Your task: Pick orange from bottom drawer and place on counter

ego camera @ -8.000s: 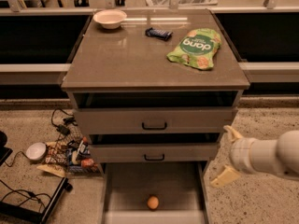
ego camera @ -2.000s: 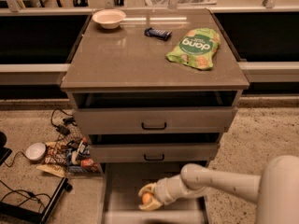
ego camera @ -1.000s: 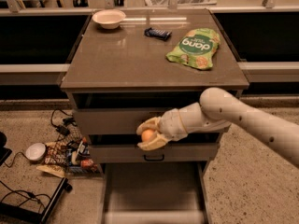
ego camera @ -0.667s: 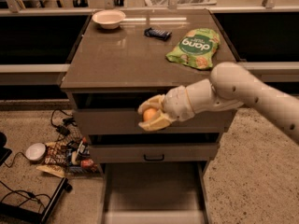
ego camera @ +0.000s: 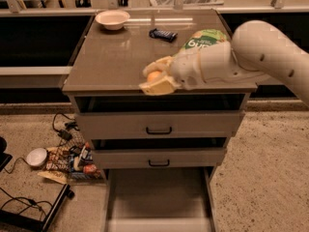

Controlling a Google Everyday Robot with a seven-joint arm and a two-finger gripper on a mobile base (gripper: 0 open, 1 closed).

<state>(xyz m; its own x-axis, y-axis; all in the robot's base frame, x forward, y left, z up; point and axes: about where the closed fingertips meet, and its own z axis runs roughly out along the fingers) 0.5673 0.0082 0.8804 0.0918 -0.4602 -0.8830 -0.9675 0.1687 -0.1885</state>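
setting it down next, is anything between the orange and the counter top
Nothing visible. The hand holds the orange over the front edge of the counter, bare surface beside it. The bowl, dark snack bar and green snack bag lie farther back.

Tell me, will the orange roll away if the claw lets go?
Probably: the orange is round and the counter looks smooth and glossy. The claw, shut on it, is at the counter's front edge, so it might roll off.
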